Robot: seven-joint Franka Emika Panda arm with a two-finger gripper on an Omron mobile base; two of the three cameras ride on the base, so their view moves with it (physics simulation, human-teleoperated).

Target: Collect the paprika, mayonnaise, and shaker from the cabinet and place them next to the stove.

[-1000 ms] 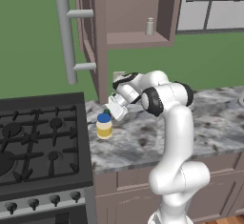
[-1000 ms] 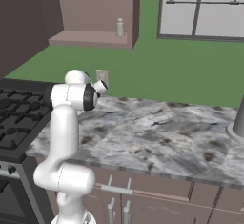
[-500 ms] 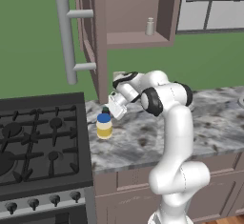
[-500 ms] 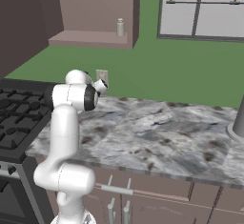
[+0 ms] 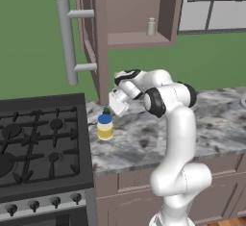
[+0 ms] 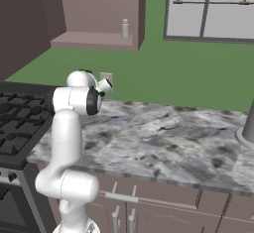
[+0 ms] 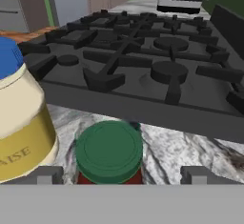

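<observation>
The paprika (image 7: 109,151), a dark red jar with a green cap, stands on the marble counter between the wide-apart fingertips of my gripper (image 7: 121,175), which is open. Its cap barely shows behind the mayonnaise (image 5: 104,127), a pale yellow jar with a blue lid. In the hand view the mayonnaise (image 7: 19,123) is just beside the paprika. Both stand right by the stove (image 5: 38,143). My gripper (image 5: 115,106) hangs low over them. The shaker (image 5: 151,27) stands on the shelf of the open cabinet (image 5: 139,40).
The cabinet door, with its long grey bar handle (image 5: 67,40), stands open above the stove's right edge. The marble counter (image 6: 163,138) runs to the right, with a grey object (image 6: 248,128) at its far end. A wall outlet (image 6: 105,77) sits behind the arm.
The jaws have opened and let go of the paprika, which now stands on the counter. The arm has hardly moved.
</observation>
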